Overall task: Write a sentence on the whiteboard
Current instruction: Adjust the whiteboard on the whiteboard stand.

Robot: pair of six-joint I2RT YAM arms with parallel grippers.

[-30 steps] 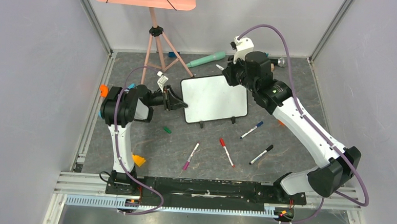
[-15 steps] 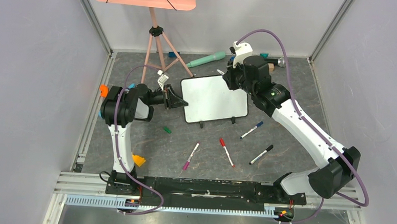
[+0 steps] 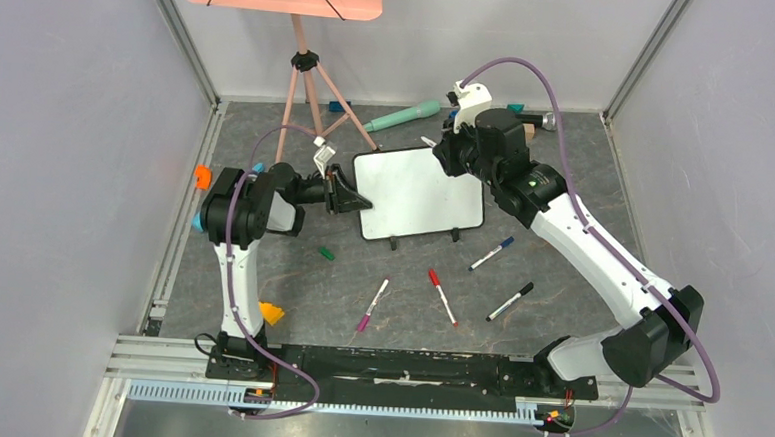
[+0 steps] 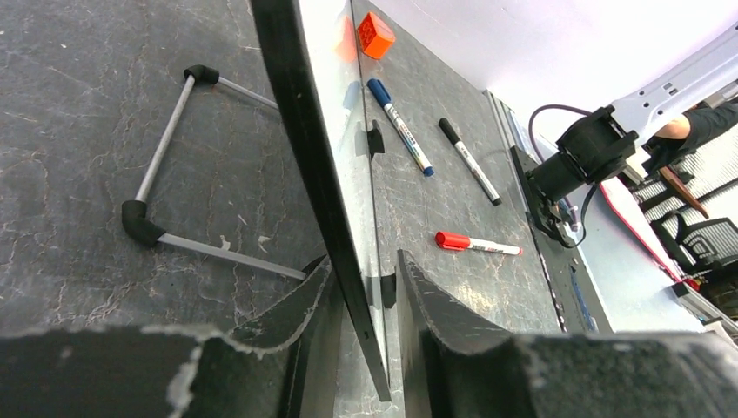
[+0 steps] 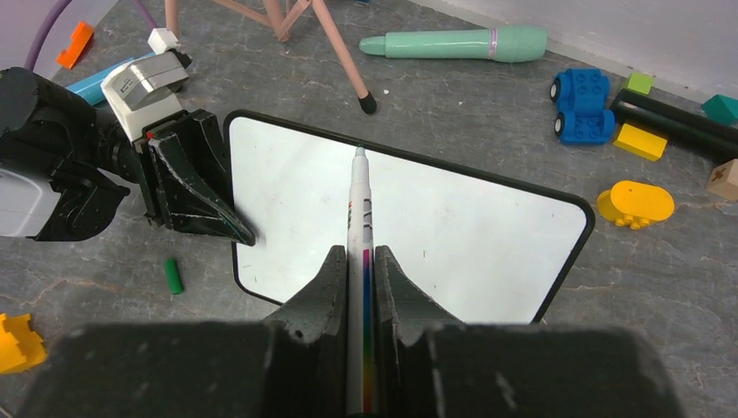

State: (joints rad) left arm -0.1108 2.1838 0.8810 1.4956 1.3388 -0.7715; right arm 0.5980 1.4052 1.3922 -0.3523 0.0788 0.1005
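The whiteboard [image 3: 420,192] stands tilted on its two black feet at mid-table, and its glossy face [image 5: 418,226] is blank, with no sentence showing. My left gripper [image 3: 356,199] straddles the board's left edge. In the left wrist view the dark rim [image 4: 313,157] runs between the fingers of the left gripper [image 4: 365,259], with a gap on the face side, so it is open. My right gripper [image 5: 358,252] is shut on a white marker [image 5: 358,200] with a rainbow stripe. The marker's tip sits at the board's top edge. In the top view the right gripper [image 3: 445,146] hovers over the board's upper right corner.
Loose markers lie in front of the board: blue [image 3: 491,252], black [image 3: 510,301], red [image 3: 443,297] and magenta [image 3: 372,304]. A green cap [image 3: 327,253] lies near the left arm. The pink tripod stand [image 3: 301,64], a teal cylinder [image 3: 401,115] and toy bricks [image 5: 581,104] sit behind the board.
My left gripper has edged up and further onto the board's left edge. My right wrist shifted slightly toward the board's top edge, then held. The board stayed put.
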